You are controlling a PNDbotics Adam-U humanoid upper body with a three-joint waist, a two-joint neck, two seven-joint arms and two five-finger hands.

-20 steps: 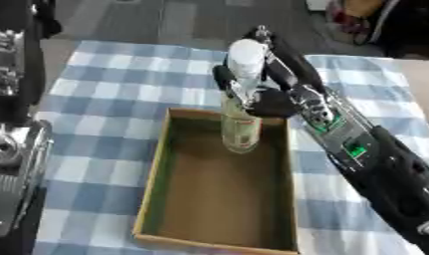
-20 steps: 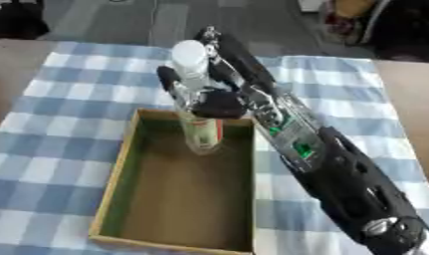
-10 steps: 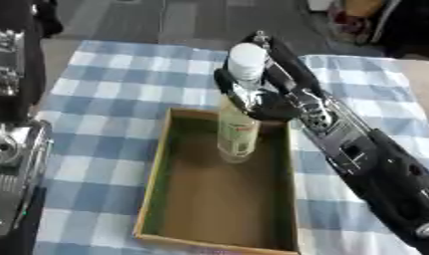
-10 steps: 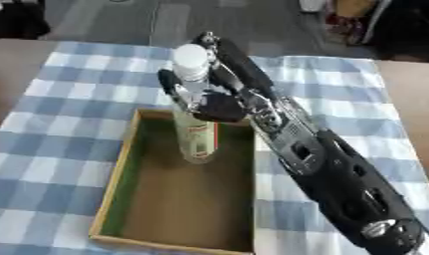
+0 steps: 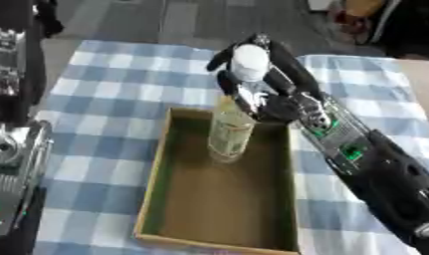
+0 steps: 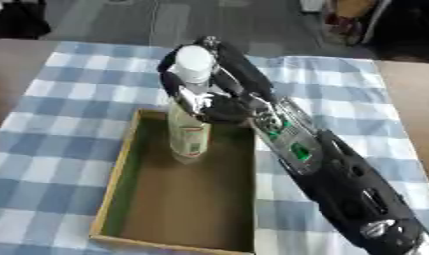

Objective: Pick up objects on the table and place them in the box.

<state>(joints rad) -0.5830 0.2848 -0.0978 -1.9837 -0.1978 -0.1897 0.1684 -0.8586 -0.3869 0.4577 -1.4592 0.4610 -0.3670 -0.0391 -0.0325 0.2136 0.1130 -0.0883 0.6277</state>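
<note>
A clear bottle (image 5: 230, 130) with a white cap and a pale label stands upright inside the far end of the shallow cardboard box (image 5: 154, 187). My right hand (image 5: 276, 97) reaches in from the right and is loosening on the bottle's neck, fingers and thumb curled round it just below the cap. Whether the bottle's base touches the box floor I cannot tell. My left hand shows at the top left of the left-eye view.
The box lies on a blue and white checked cloth (image 5: 113, 99). Black and silver machine parts (image 5: 10, 164) stand along the left edge. The wooden table edge (image 6: 413, 104) shows at the right.
The right hand has lowered the bottle a little and moved it slightly left within the box's far end. The grip on the neck is loosening.
</note>
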